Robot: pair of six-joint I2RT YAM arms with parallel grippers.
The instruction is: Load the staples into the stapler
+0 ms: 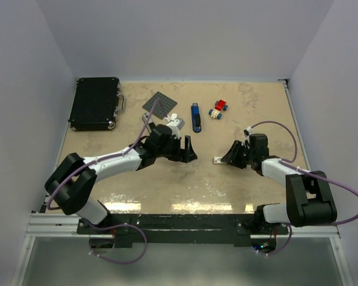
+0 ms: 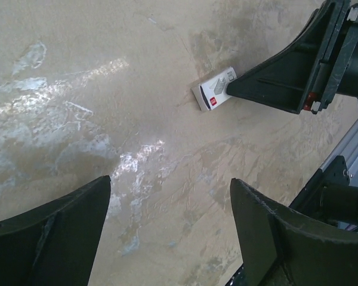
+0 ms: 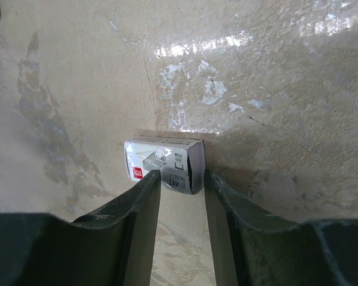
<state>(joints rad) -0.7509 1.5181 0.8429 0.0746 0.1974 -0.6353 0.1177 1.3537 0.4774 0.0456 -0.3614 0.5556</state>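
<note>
The right gripper (image 3: pixel 182 177), jaws narrow at the staples (image 3: pixel 161 156), should straddle them squarely before closing; the left gripper (image 2: pixel 170 180) has its jaws wide and empty.

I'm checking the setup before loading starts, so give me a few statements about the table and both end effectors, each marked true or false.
1. The staples box lies on the table at the tips of the right end effector. True.
2. The left end effector holds the stapler. False: it is open and empty, and the stapler lies on the table.
3. In the top view, the toy car sits right of the stapler. True.
4. The black case stands open. False: it is closed.
</note>
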